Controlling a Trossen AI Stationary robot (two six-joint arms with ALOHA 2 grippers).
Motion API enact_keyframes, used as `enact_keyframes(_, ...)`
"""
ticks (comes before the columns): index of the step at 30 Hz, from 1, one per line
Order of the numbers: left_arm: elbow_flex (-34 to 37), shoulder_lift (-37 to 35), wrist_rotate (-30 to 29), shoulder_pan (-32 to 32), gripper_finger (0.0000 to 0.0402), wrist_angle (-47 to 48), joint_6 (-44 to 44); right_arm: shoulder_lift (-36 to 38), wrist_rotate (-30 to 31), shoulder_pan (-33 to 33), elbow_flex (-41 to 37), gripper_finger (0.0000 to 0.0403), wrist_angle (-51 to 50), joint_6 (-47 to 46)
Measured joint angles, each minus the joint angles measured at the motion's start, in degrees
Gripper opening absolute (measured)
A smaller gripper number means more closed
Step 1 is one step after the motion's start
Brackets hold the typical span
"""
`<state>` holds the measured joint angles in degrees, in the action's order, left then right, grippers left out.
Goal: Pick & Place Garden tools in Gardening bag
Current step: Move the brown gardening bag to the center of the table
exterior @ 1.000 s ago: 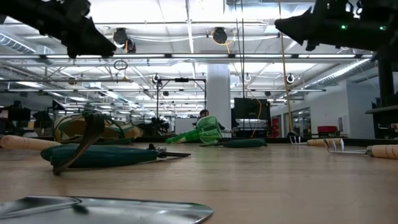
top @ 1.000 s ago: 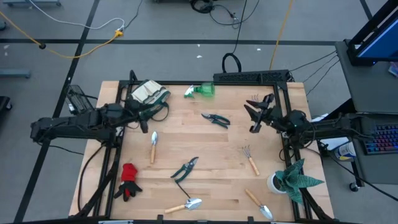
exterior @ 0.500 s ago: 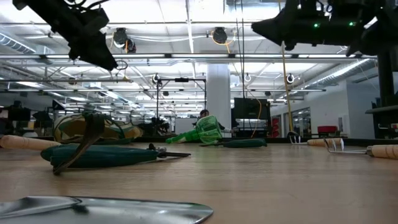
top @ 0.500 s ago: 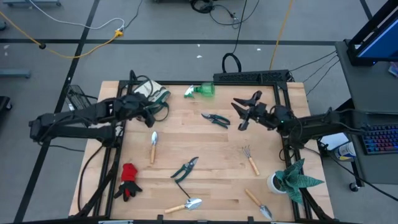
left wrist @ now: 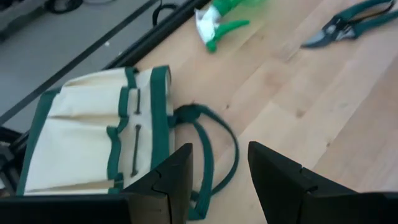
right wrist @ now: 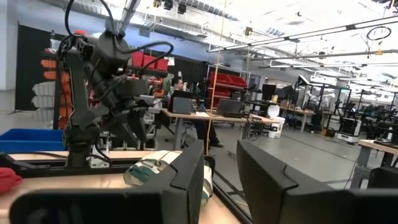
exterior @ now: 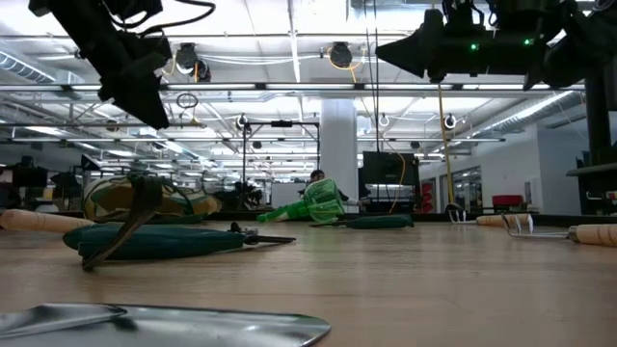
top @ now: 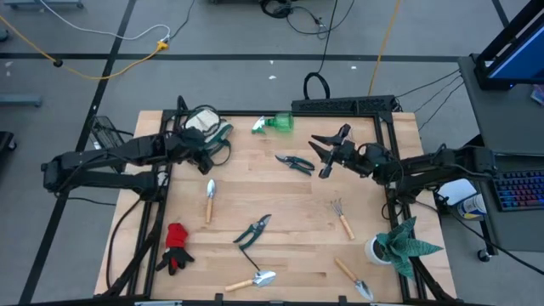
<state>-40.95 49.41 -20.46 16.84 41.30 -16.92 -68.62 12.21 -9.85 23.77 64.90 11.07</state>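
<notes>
Pale wooden counter (top: 297, 191) carries: cream-and-green fabric tote (top: 204, 127) at far-left corner; green spray bottle (top: 274, 124); two green-handled pruning shears (top: 294, 161) (top: 253, 230); wooden-handled silver trowels (top: 209, 200) (top: 254, 280) (top: 353, 280); fork-rake (top: 342, 218); red glove (top: 177, 244); white-potted spiky green plant (top: 398, 242).

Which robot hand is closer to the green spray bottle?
The right one, by a little. The right gripper hangs beside the green spray bottle, toward the shears. The left gripper is farther off, over by the gardening bag.

right pincer (top: 323, 155): moved left toward shears (top: 294, 161) | left pincer (top: 206, 153): lowered and tilted beside bag (top: 204, 126)
</notes>
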Motion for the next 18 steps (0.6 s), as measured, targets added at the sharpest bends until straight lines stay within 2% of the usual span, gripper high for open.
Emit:
enact_keyframes(8,0.00,1.78,-0.09,0.03,0.0159,0.35,-0.11,0.00,-0.20,0.00,0.00,0.0097,-1.05,-1.38)
enact_keyframes(18,0.00,2.79,-0.11,0.03,0.0159,0.56,0.19,0.00,-0.24,0.02,0.00,0.0173,-1.75,-1.95)
